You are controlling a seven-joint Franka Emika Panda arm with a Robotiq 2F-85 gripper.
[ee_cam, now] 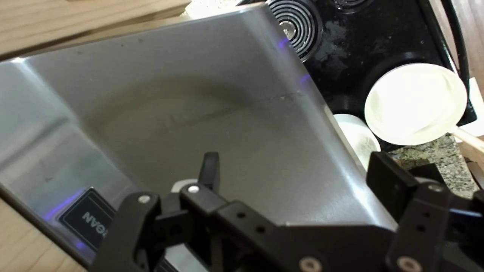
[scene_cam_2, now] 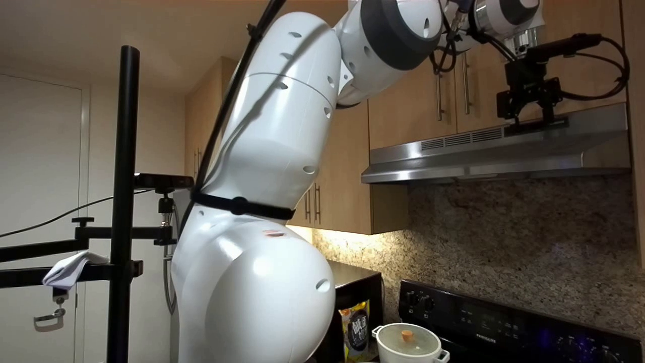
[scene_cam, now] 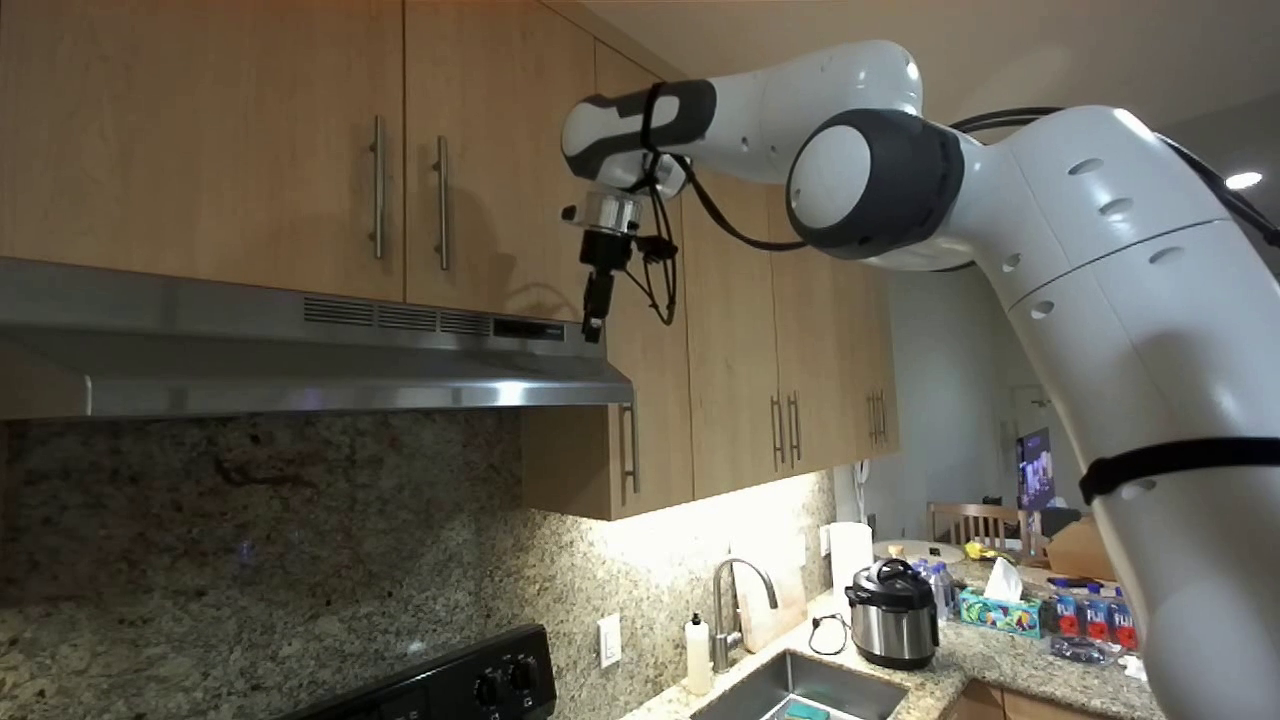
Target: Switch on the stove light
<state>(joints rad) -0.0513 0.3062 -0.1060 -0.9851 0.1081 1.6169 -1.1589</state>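
Note:
The stove hood [scene_cam: 300, 370] is a steel range hood under wooden cabinets; it also shows in an exterior view [scene_cam_2: 504, 156] and the wrist view [ee_cam: 181, 105]. A black control strip [scene_cam: 528, 329] sits on its upper front face, near one end. In the wrist view a black lettered plate [ee_cam: 89, 217] is partly hidden behind a finger. No separate light switch can be made out. My gripper [scene_cam: 594, 325] points down beside the strip; in an exterior view it [scene_cam_2: 531, 117] overlaps the strip. In the wrist view my gripper [ee_cam: 298, 173] is open over the hood, with nothing between the fingers.
Wooden cabinets [scene_cam: 500, 150] with bar handles rise directly above the hood. Below are the black stove [scene_cam_2: 484, 322], a lidded white pot [scene_cam_2: 408, 348] and a white pan [ee_cam: 416, 102]. A sink [scene_cam: 840, 690] and a pressure cooker [scene_cam: 892, 620] stand further along the counter.

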